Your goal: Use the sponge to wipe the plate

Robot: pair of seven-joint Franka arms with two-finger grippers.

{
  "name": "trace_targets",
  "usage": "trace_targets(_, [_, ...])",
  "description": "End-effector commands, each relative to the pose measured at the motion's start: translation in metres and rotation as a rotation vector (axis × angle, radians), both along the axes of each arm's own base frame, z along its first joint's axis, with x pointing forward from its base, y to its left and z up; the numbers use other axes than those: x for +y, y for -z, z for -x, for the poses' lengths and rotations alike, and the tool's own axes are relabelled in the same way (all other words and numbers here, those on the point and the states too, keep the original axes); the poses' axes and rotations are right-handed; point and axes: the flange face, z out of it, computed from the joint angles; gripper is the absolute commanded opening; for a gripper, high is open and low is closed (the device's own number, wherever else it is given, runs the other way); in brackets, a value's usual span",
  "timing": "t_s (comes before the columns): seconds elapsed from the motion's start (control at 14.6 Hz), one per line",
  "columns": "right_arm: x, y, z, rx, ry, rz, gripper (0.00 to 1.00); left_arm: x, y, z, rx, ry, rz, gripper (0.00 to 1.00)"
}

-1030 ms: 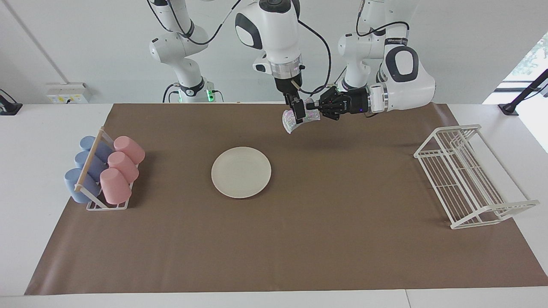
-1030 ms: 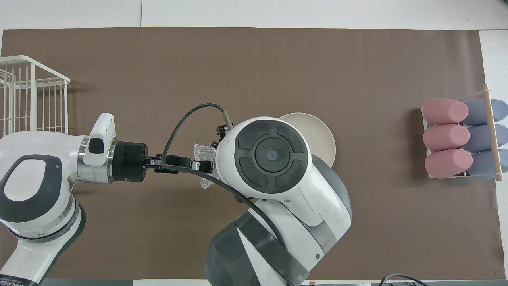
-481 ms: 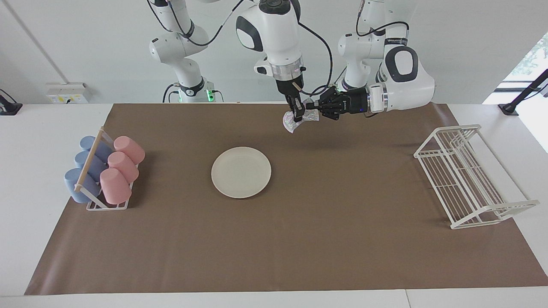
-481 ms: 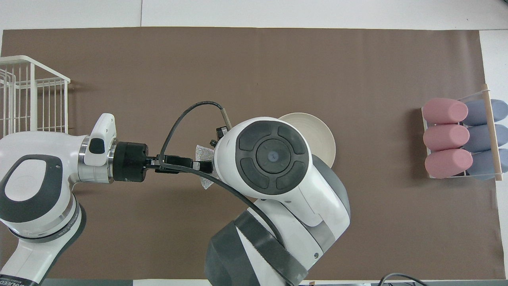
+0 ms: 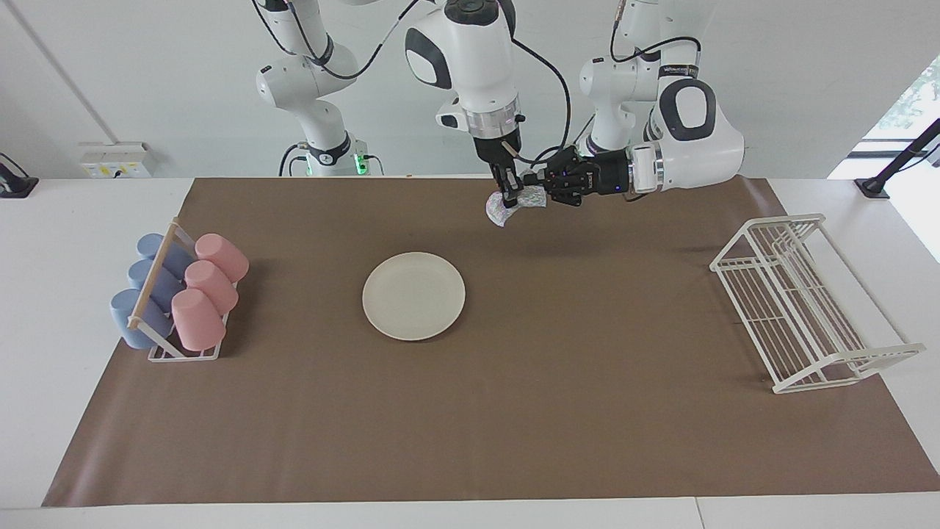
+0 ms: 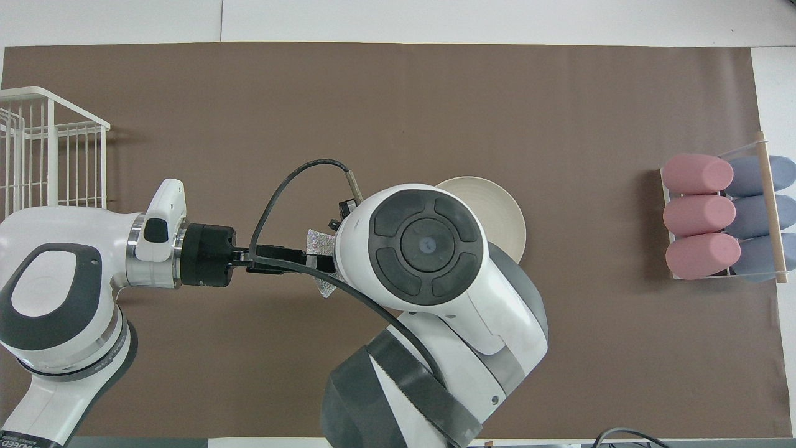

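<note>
A tabletop covered by a brown mat [image 5: 587, 411], seen from across the table and from above. Near the middle of the mat lies the plate [image 5: 413, 295], round, flat and cream-white, with nothing on it. In the overhead view a large arm joint covers part of it.

The sponge [image 5: 505, 208], a small crinkled silvery pad, is held up in the air over the middle of the mat, a little toward the left arm's end from the plate. It touches neither the mat nor the plate.

The right hand [image 5: 507, 192] points straight down, and its fingertips are closed on the top of the sponge. The left hand [image 5: 534, 181] reaches in sideways, level with the sponge, with its tips right at the pad; whether its fingers are open or pinching cannot be told. In the overhead view only a strip of the sponge [image 6: 318, 242] shows between the left hand [image 6: 311, 259] and the right arm's wrist.

At the right arm's end of the mat a small rack [image 5: 183, 353] holds three pink cups [image 5: 209, 288] and three blue cups [image 5: 143, 294] lying on their sides. At the left arm's end stands a white wire dish rack [image 5: 804, 301].
</note>
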Motion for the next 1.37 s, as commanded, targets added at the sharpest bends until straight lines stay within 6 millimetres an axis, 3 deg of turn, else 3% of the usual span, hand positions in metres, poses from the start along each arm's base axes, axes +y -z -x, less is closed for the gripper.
trace_targets(0.0, [-0.002, 0.003, -0.002, -0.007, -0.013, -0.012, 0.00, 0.000, -0.001, 0.009, -0.007, -0.002, -0.001, 1.00])
trace_targets(0.21, [-0.019, 0.018, -0.011, -0.008, 0.002, -0.002, 0.00, 0.000, 0.000, 0.010, -0.004, -0.002, -0.002, 1.00])
trace_targets(0.34, [-0.057, 0.038, -0.033, -0.062, -0.008, -0.010, 0.00, 0.002, 0.001, 0.010, -0.002, -0.005, -0.004, 1.00])
trace_targets(0.48, [-0.087, 0.067, -0.035, -0.103, -0.051, 0.002, 0.00, 0.005, 0.003, 0.010, 0.001, -0.008, -0.007, 1.00])
trace_targets(0.82, [-0.103, 0.142, -0.018, -0.110, -0.063, 0.018, 0.00, 0.017, 0.004, 0.008, -0.006, -0.010, -0.054, 1.00])
trace_targets(1.03, [-0.133, 0.171, -0.012, -0.104, -0.058, 0.042, 0.00, 0.025, 0.008, 0.009, -0.004, 0.038, -0.197, 1.00])
trace_targets(1.3, [-0.131, 0.221, -0.013, -0.086, -0.084, 0.047, 0.00, 0.062, 0.022, 0.005, -0.038, 0.093, -0.424, 1.00])
